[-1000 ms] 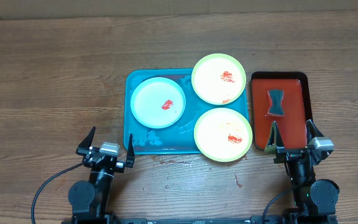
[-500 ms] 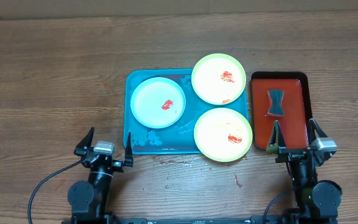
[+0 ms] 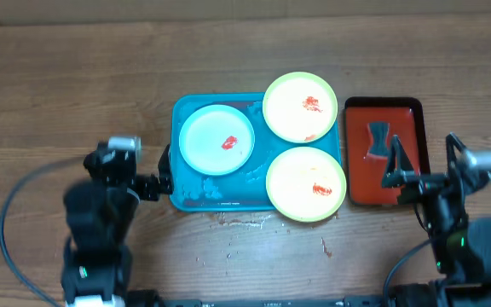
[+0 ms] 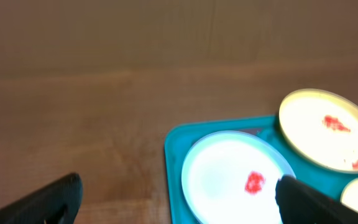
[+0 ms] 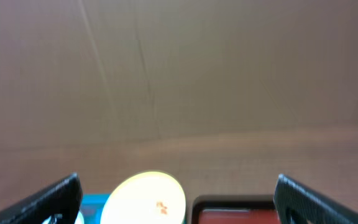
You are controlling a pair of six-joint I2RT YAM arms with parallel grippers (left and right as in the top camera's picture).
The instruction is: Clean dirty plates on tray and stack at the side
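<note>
Opening step, by my read: no plate wiped, no stack at the side yet. Turquoise tray (image 3: 196,198) sits mid-scene on the wooden table (image 3: 58,68), wet-looking along its near edge. Pale blue-white plate (image 3: 216,141) lies flat in the tray's left half, one red smear near centre. Far yellow-green plate (image 3: 300,107) overhangs the tray's far-right corner; near yellow-green plate (image 3: 306,184) does the same at the near-right corner. Both are smeared red. They're just beside each other; can't tell if the rims touch.

L gripper (image 3: 129,164) hangs just left of the tray, fingers spread wide, nothing btwn them; its wrist cam looks across the pale plate. R gripper (image 3: 424,162) hovers over the right part of the red tray (image 3: 361,175), also wide & empty. Dark bow-shaped pad (image 3: 379,139), prob. a sponge, lies on the red tray, just far-left of R gripper, untouched.

Next, I'd judge: R must drop onto the pad, jaws straddling its narrow waist, then close. L should pin a plate (the pale one is nearest) so it won't skid on the wet tray during scrubbing. Arms are blurred in overhead, so finger pose is approx.
</note>
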